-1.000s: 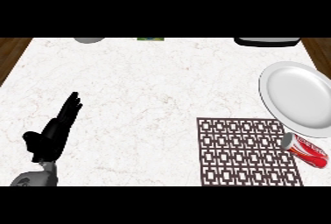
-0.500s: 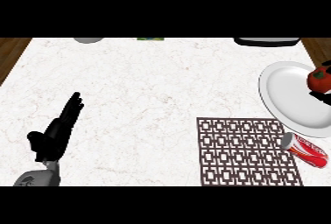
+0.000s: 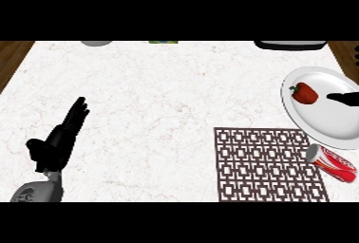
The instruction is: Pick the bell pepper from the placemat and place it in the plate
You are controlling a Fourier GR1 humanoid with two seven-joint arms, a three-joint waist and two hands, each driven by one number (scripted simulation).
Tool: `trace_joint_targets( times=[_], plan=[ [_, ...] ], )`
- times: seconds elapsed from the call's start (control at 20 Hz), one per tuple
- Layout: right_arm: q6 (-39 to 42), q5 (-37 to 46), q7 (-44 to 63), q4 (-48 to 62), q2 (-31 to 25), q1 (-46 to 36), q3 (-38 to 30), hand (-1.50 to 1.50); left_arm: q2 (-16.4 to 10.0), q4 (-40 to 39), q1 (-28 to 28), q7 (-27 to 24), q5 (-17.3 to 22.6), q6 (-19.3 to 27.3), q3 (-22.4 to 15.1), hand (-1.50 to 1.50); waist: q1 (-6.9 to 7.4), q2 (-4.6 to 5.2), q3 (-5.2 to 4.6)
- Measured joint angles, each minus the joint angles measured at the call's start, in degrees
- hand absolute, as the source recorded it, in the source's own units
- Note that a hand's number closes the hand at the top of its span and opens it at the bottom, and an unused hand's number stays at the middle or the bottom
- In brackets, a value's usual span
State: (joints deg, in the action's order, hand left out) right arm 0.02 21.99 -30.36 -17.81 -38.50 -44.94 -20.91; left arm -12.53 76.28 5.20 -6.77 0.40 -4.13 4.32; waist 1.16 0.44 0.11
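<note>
White marble counter (image 3: 175, 95) filled the view. Left hand (image 3: 60, 137) showed at lower left, fingers straight, released, holding nothing. Placemat (image 3: 270, 163) lay right of centre. Bell pepper (image 3: 304, 93) sat on the plate (image 3: 329, 123), in its left part. Red can (image 3: 333, 163) lay on its side just beside the mat's right edge. Right hand (image 3: 345, 98) showed at the right edge over the plate, apart from the pepper; open or clenched, could not tell.

The bell pepper (image 3: 304, 92), seen half a second ago held in the right hand (image 3: 344, 98) at the view's edge, has been set on the plate (image 3: 329, 123) and released. It is now seen just left of the hand, apart from it.
</note>
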Motion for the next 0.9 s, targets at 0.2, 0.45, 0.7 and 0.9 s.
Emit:
trace_joint_targets(
  times=[0.2, 0.45, 0.7, 0.9],
  plan=[
    [3.8, -5.9, -1.7, 2.2, -2.5, 0.2, -5.9, -1.5, 0.7, 0.8, -0.2, 0.4, -0.2, 0.3, -0.5, 0.0, 0.06, 0.14, 0.06],
    [12.7, -12.1, -3.7, 5.8, -7.2, 2.7, -12.0, -1.5, 0.8, 0.7, -0.6, -0.2, -0.3, 0.3, -0.4, 0.0, 0.18, 0.34, 0.14],
    [21.8, -15.3, -7.6, 8.0, -12.8, 7.9, -15.3, -1.5, 0.6, -0.1, -0.3, -0.9, -0.1, -0.3, 0.0, 0.0, 0.24, 0.59, 0.26],
    [24.6, -15.7, -10.0, 8.0, -15.2, 11.7, -15.9, -1.5, 0.7, -0.7, -0.2, -1.6, -0.2, -0.5, 0.0, 0.0, 0.49, 0.77, 0.37]
  ],
)
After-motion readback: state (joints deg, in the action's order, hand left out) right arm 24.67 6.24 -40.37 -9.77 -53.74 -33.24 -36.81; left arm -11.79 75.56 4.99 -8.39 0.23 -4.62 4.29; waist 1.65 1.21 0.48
